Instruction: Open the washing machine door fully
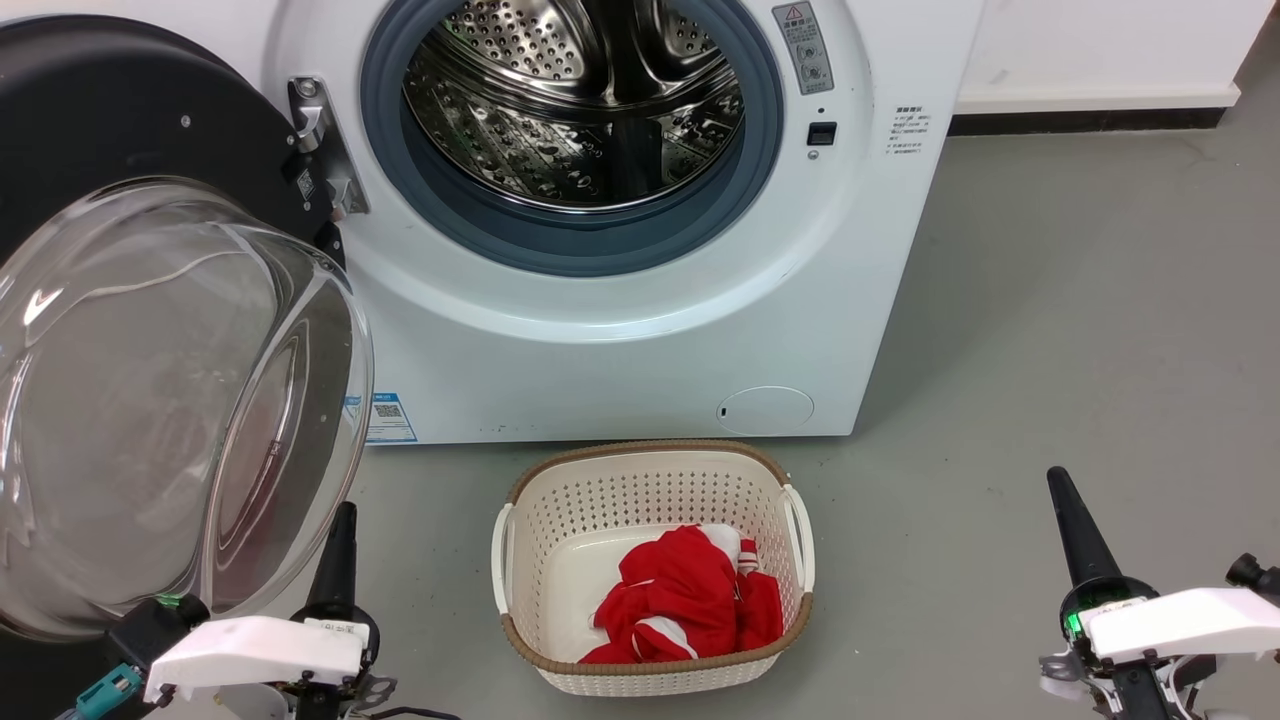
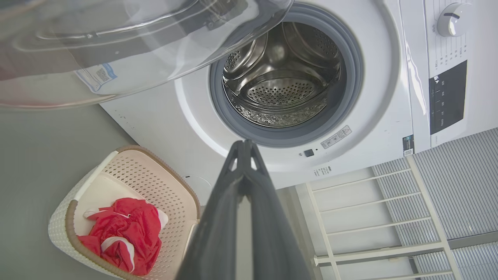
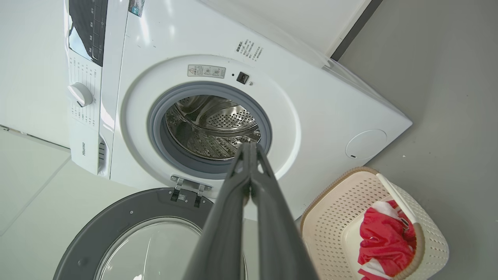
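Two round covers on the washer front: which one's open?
The washing machine door, the big black glass-centred one, swung out on its hinge. The small white flap sits shut, flush.

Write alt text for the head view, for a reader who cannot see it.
The washing machine door stands wide open at the left, baring the steel drum. A white basket holding red cloth sits on the floor in front. The left gripper and right gripper rest low, fingers shut.

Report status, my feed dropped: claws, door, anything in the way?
Left claw shut, empty. Right claw shut, empty. Washing machine door wide open. Laundry basket on floor, clear of door.
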Available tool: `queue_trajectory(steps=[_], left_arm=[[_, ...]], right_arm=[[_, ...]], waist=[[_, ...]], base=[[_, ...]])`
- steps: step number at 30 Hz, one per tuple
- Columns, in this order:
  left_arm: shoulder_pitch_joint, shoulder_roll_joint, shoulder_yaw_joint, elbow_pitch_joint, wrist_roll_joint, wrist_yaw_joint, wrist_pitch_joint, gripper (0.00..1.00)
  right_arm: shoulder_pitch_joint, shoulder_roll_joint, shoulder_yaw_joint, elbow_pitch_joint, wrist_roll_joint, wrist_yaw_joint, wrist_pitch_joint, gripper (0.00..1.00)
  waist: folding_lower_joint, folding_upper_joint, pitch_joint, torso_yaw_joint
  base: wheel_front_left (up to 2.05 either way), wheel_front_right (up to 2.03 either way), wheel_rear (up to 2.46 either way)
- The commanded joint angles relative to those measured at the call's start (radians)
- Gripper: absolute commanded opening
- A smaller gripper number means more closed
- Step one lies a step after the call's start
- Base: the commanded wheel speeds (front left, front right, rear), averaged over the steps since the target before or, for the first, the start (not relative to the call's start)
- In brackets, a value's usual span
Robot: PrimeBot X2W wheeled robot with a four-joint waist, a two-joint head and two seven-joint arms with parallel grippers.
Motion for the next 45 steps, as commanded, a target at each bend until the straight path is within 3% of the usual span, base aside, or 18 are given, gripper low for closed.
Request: queue_trajectory(steps=[1,45], left_arm=[[-0.022,0.002,0.005,-0.004,-0.023,-0.005,0.007,0.0],[-0.064,-0.005,0.028,0.044,-0.397,-0.031,0.1,0.0]], right_arm=[[-0.023,-0.006,-0.002,-0.002,0.028,0.0,0.003,0.0],[-0.063,0.001,-0.031,0.057,0.403,0.0,0.072,0.0]], waist=[[0.0,0.0,0.0,0.0],[0.0,0.0,-0.008,0.017]], base=[[0.0,0.0,0.0],[0.0,0.0,0.0]])
